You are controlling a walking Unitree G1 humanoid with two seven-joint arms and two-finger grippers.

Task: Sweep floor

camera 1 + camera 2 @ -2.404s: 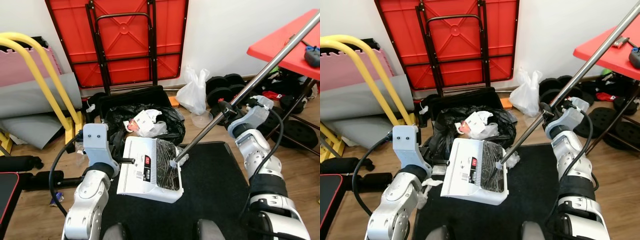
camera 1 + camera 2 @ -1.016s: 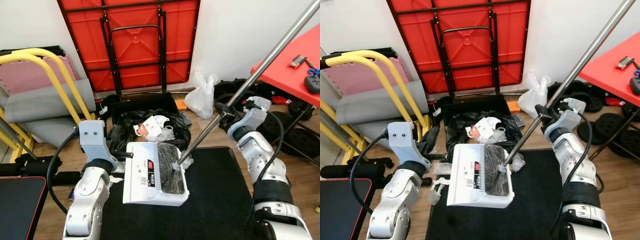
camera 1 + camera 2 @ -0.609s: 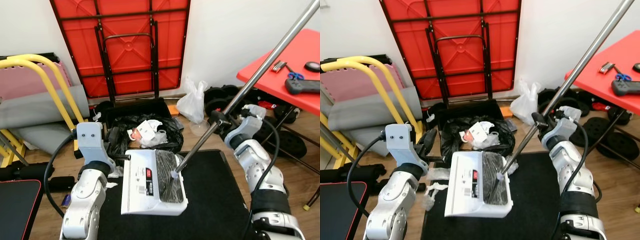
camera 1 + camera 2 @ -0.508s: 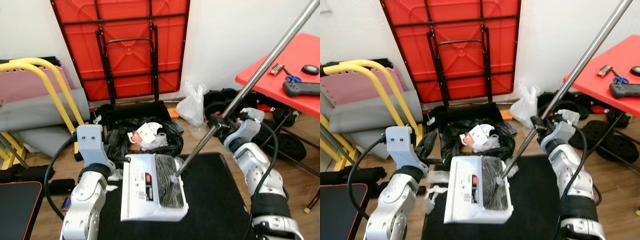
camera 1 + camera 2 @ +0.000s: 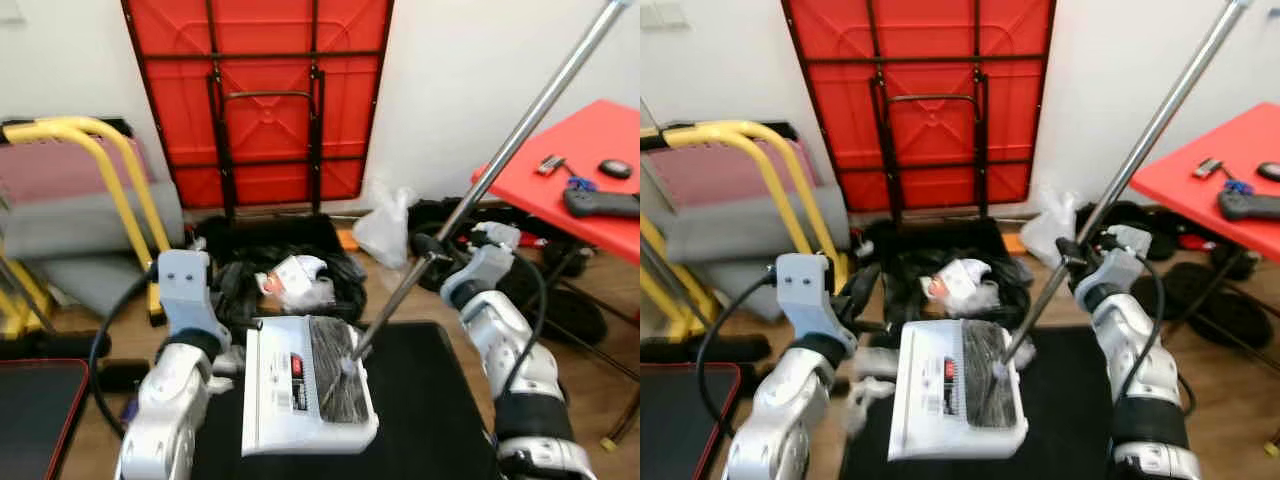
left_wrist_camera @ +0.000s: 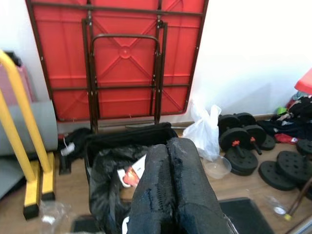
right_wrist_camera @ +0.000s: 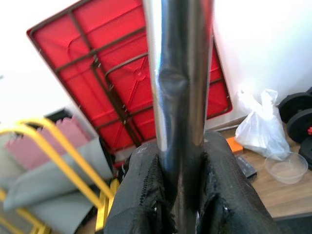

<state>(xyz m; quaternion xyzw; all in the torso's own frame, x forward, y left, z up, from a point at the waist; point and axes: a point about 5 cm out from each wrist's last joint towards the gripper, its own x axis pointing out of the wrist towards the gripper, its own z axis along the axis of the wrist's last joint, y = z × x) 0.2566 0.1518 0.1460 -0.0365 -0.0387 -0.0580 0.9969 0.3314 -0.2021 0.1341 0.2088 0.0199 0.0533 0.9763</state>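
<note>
The right hand [image 7: 179,195] is clamped on the metal broom handle [image 5: 510,155], one black finger [image 7: 144,195] on each side of the pole. From that hand the handle rises steeply up and away towards the robot's right, and below it slants down to the broom head [image 5: 340,385], which lies in the white dustpan [image 5: 290,385] — lower than the right hand and to its left.

The left hand [image 6: 170,190] has its two fingers pressed together, with no gap between them. The dustpan sits just beside this hand, to its right; the grip itself is hidden, so I cannot tell whether the hand holds the dustpan's handle. The pan rests over a black mat [image 5: 430,410] on the wooden floor [image 5: 80,440].

Beyond both hands lies a black rubbish bag [image 6: 105,175] with crumpled white and red litter [image 5: 292,280] on top. Further off, a folded red table [image 5: 260,95] leans against the white wall. A white plastic bag [image 6: 204,134] and black weight plates [image 6: 241,136] lie beyond the right hand — near the wall. Out to the right of that hand stands a red worktop [image 5: 580,170] with small tools on it. To the left of the left hand is a yellow frame [image 5: 100,190].
</note>
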